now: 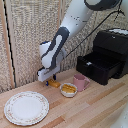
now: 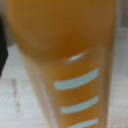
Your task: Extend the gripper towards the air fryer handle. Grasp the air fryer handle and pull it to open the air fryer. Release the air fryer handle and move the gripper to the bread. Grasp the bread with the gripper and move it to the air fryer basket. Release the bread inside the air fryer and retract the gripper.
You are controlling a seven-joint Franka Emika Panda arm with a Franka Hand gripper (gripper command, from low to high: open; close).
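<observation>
The black air fryer stands at the exterior view's right. Its basket is pulled out, showing a dark hollow. The air fryer handle is hard to pick out against the black drawer front. The white arm reaches down at the back of the table, and the gripper is right at the small orange bread, which lies low by the tabletop. Seen from the wrist, the bread fills nearly the whole frame, blurred, with pale blue stripes. The fingers are hidden there, but they are open, not closed on it.
A pink mug stands in front of the pulled-out drawer. Next to it is a white bowl of yellow food, close to the bread. A large white plate lies near the table's front on the exterior view's left. A woven screen backs the table.
</observation>
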